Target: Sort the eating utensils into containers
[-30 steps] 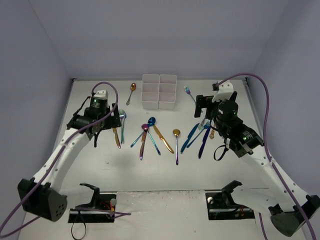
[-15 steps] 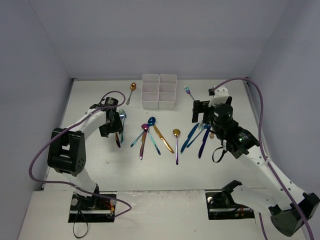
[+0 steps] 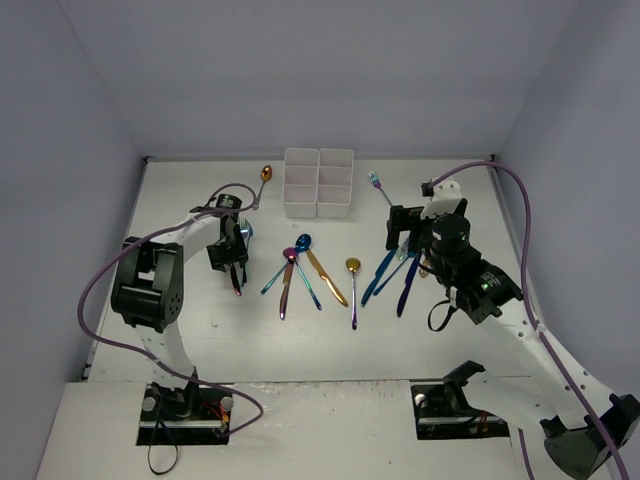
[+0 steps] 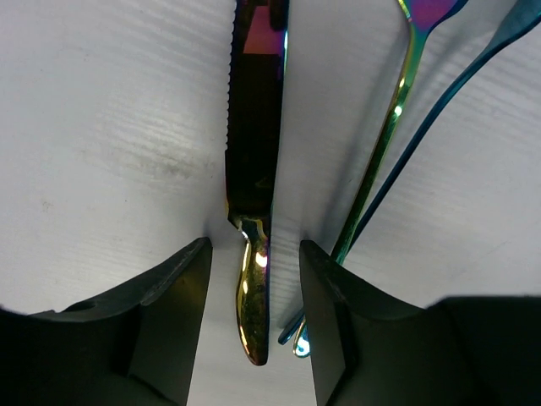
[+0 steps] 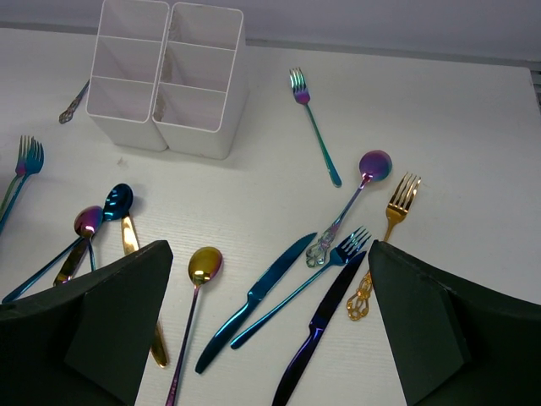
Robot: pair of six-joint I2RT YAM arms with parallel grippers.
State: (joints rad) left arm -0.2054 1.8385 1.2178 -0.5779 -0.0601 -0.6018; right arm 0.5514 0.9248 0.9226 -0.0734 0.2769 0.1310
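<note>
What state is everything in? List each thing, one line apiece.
left pincer, open, straddling the handle of the iridescent knife.
right pincer, open, holding nothing.
iridescent knife, lying flat, not gripped.
containers, upright, all compartments empty.
other utensils, lying loose outside the containers.

Bare surface (image 4: 101, 127) opens left of the knife (image 4: 256, 127); its right is crowded (rainbow handle (image 4: 380, 144), blue handle (image 4: 407, 152) alongside).

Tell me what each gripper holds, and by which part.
Nothing is held. The left gripper stands open astride the handle of the iridescent knife, not touching it; the right gripper is open and empty.
</note>
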